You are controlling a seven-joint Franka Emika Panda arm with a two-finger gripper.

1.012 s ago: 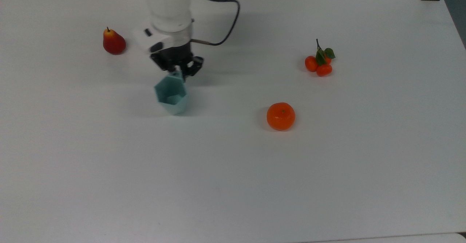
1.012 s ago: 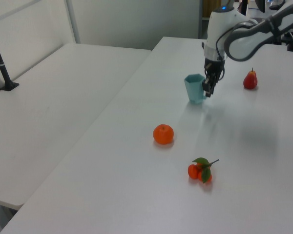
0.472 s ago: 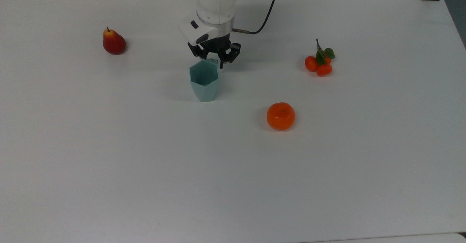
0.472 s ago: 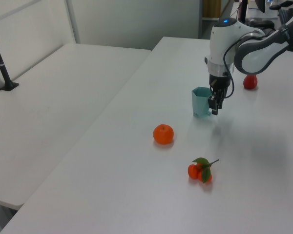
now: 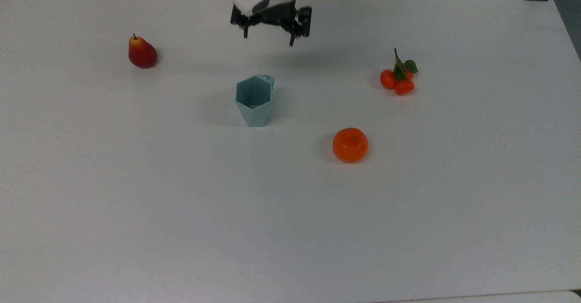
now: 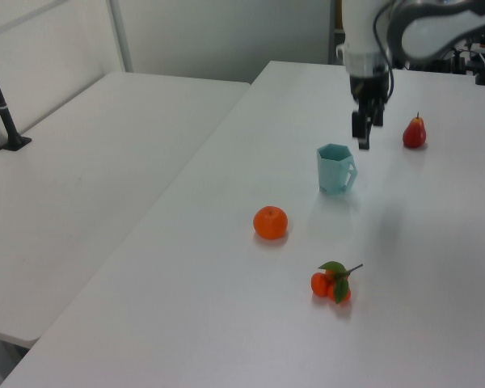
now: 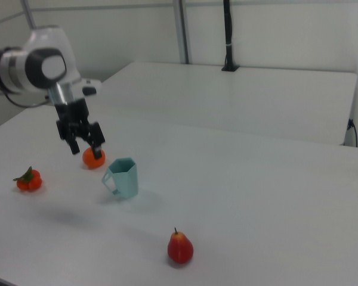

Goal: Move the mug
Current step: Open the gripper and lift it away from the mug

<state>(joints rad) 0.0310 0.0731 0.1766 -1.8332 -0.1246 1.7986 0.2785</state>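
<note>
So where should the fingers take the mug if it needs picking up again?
Likely by the loop handle, from above. The mug stands upright, handle toward the top view's upper right, the side nearest the open gripper. The tapering faceted walls look harder to pinch.

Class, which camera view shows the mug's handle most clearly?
The right view: the mug shows its loop handle in profile on the right view's left. The left view shows the handle narrower, and the top view shows just its top behind the rim.
</note>
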